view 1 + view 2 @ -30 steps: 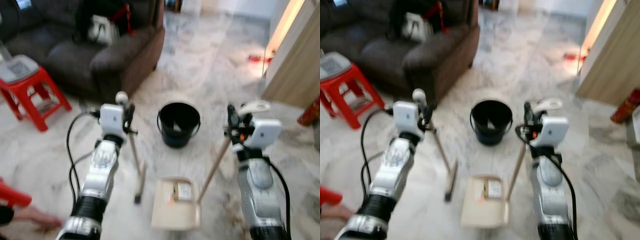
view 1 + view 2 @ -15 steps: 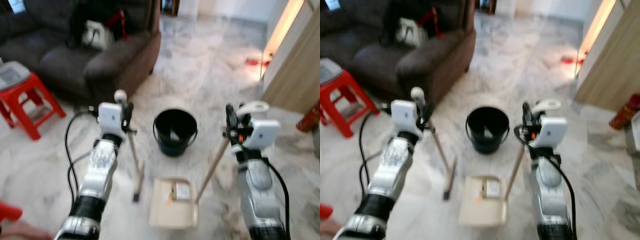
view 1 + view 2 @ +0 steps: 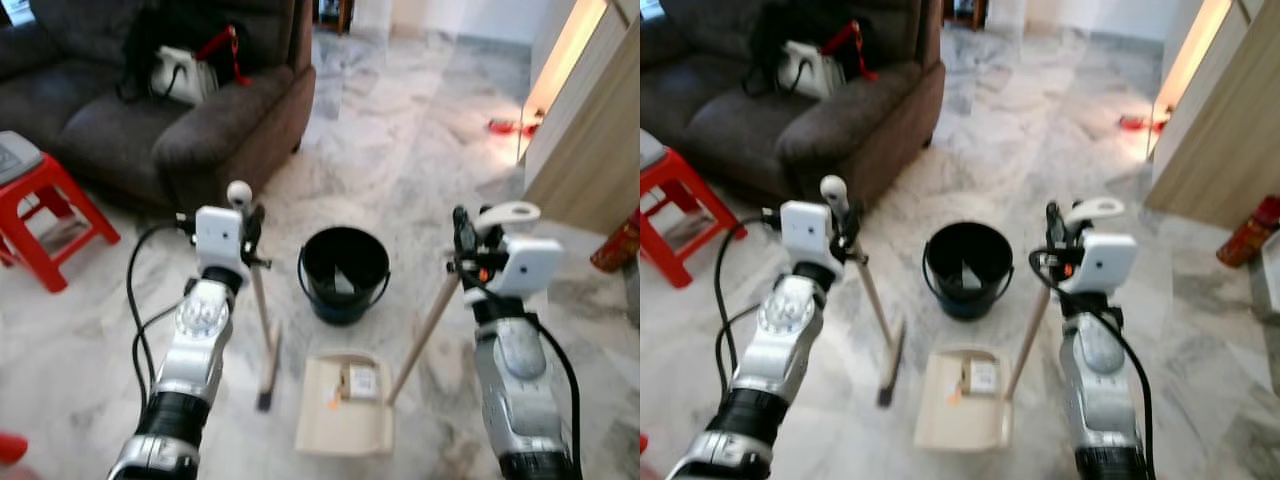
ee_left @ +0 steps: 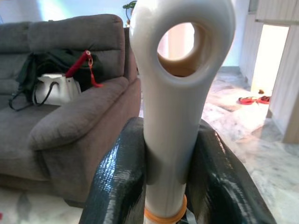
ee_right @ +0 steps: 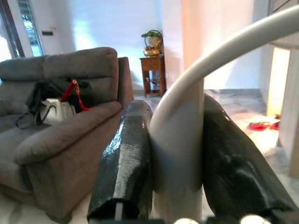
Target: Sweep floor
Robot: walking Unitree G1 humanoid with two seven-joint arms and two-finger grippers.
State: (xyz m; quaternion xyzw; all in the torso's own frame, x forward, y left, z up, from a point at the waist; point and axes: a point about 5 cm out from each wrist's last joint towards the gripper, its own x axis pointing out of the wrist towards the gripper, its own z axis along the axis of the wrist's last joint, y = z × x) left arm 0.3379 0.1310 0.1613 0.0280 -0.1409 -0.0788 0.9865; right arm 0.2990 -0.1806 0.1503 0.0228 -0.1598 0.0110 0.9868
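Unreadable label (image 3: pixel 362 381) inside dustpan (image 3: pixel 343 419)

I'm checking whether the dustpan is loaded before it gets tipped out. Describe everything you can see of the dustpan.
The dustpan is a cream, plastic-looking tray lying flat on the marble floor, just in front of the black bucket. Small scraps, one like a cardboard piece, sit inside it. Its long wooden-looking handle slants up to a white curved grip, clamped by the right gripper. The broom stands beside it, apart.
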